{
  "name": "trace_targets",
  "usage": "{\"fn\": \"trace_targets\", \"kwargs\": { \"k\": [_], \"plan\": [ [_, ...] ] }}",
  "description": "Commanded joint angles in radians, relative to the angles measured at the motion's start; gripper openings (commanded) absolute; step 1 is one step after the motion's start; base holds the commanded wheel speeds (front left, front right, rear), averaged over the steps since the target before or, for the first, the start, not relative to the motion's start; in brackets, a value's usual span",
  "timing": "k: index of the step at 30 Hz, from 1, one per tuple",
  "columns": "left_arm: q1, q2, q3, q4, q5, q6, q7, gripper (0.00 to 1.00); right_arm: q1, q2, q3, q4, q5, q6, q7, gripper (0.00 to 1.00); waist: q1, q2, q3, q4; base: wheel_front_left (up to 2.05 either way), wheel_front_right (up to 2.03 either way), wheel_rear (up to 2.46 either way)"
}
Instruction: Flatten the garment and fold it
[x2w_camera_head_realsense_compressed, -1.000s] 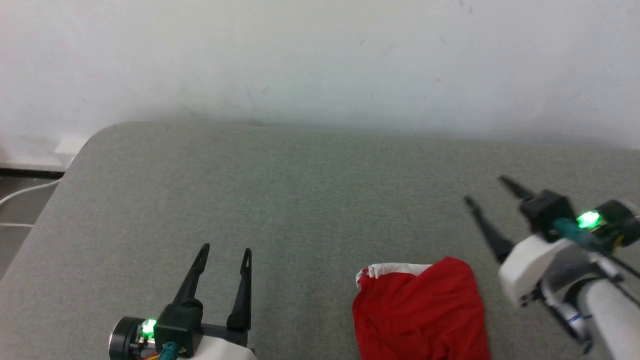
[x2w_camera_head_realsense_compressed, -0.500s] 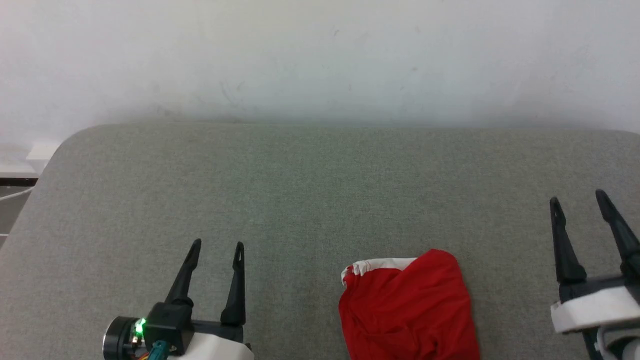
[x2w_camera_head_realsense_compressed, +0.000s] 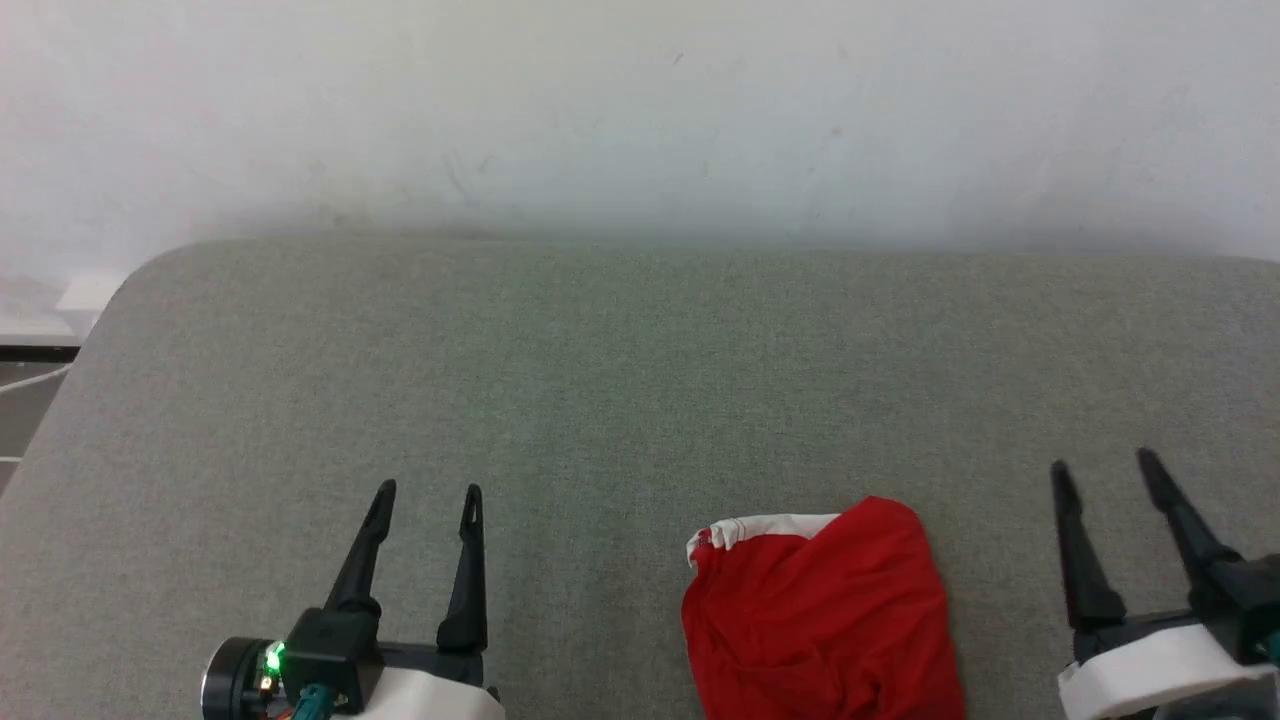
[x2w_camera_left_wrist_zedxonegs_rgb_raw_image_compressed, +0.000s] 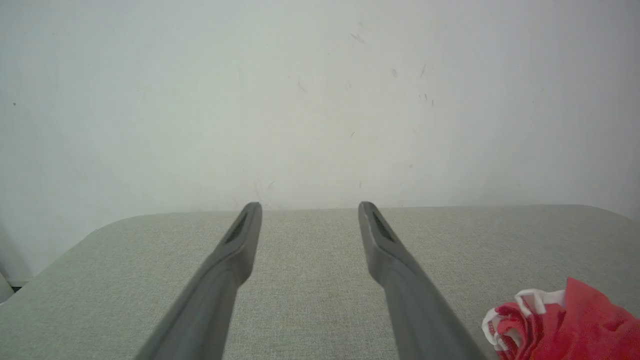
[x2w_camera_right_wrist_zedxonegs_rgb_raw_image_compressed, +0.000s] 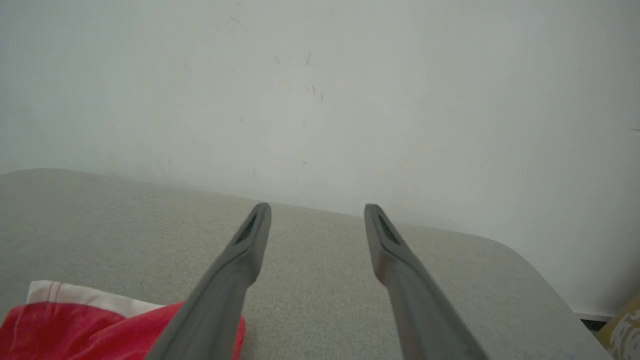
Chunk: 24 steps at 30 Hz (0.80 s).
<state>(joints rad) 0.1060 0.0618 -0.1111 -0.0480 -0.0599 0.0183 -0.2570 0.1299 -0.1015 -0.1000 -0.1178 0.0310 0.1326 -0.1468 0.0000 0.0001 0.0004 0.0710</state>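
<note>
Now the right gripper (x2w_camera_head_realsense_compressed: 1102, 462) has swung back from its slanted reach and is still moving at the lower right of the head view, fingers pointing up the frame, jaws spread and empty. The left gripper (x2w_camera_head_realsense_compressed: 428, 490) sits at the lower left as before, jaws spread too, holding nothing. Between them, at the bottom edge right of centre, the red shorts (x2w_camera_head_realsense_compressed: 820, 620) lie bunched on the grey fabric worktop (x2w_camera_head_realsense_compressed: 600, 380), white trim showing at their upper left, touched by neither arm. So both arms are level. Flattening looks not yet begun, and a first pinch on that crumpled cloth seems next.
</note>
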Motion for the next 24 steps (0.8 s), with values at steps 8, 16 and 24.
{"fn": "trace_targets", "kwargs": {
  "k": [8,16,24],
  "plan": [
    [-0.015,-0.006,-0.006,0.006,0.015,-0.013,-0.005,1.0,0.007,-0.16,0.15,-0.035,0.194,-0.002,0.416,1.0,0.0,-0.0001,0.058,0.023,0.0,0.0,0.0],
    [-0.058,-0.009,-0.034,0.026,0.023,-0.018,-0.005,1.0,-0.069,-0.185,0.18,-0.028,0.405,-0.002,0.823,1.0,0.0,-0.0001,0.125,0.065,0.0,0.0,0.0],
    [-0.089,-0.01,-0.055,0.037,0.022,-0.013,-0.005,1.0,-0.134,-0.145,0.207,0.114,0.42,-0.002,0.906,1.0,0.0,-0.0001,0.154,0.107,0.0,0.0,0.0]
  ]
}}
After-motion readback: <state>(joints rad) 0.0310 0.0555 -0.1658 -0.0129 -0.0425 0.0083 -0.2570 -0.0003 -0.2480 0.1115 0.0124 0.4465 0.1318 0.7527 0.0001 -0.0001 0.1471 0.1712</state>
